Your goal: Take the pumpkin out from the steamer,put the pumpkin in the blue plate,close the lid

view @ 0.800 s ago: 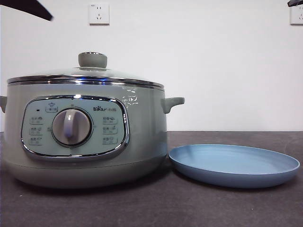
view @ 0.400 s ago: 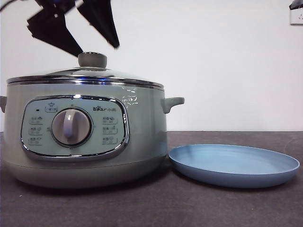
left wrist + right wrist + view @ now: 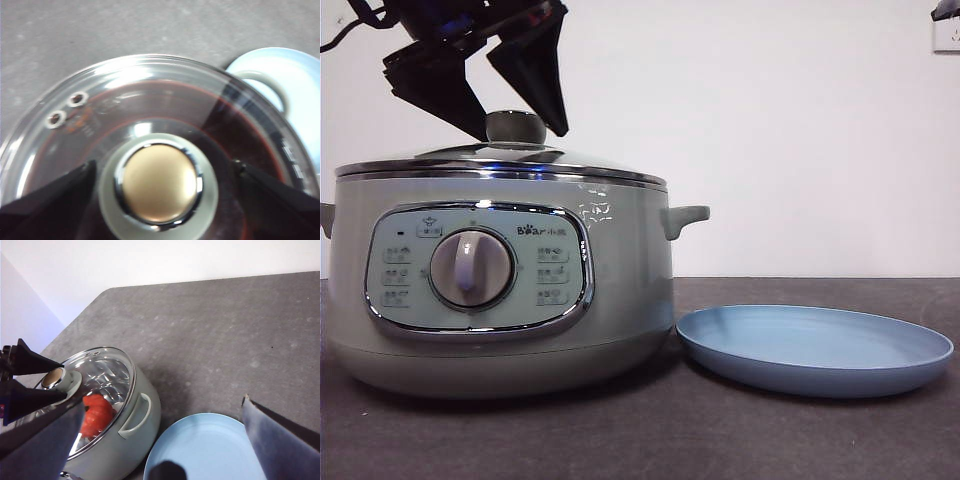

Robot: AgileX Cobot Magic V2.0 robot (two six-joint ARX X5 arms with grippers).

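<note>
Hung over the steamer [image 3: 500,290] from the top left of the front view: the left gripper [image 3: 516,125], jaws spread wide, one black jaw on each side of the lid's knob [image 3: 515,127], tips level with the knob's lower part. Straddled but did not clamp; in the left wrist view a clear gap showed between each jaw and the knob [image 3: 159,184]. Pointed downward at a slant, wrist body and a cable above at the frame's top edge.

Sat closed on the pot: the glass lid [image 3: 500,160], chrome rim seated on the steamer's rim. Lay inside, seen through the glass from the right wrist view: the orange-red pumpkin [image 3: 96,415], toward the side handle [image 3: 134,416] nearest the plate. Stem not made out.

Rested on the dark table [image 3: 800,440] just beside the steamer: the blue plate [image 3: 815,350], bare, its rim close to the pot's base; whether touching could not be told.

Waited high and off to the side: the right gripper [image 3: 160,440], jaws held wide apart and gripping nothing, looking down on steamer [image 3: 115,440] and blue plate [image 3: 200,450]; only a black tip at the front view's top right corner.
</note>
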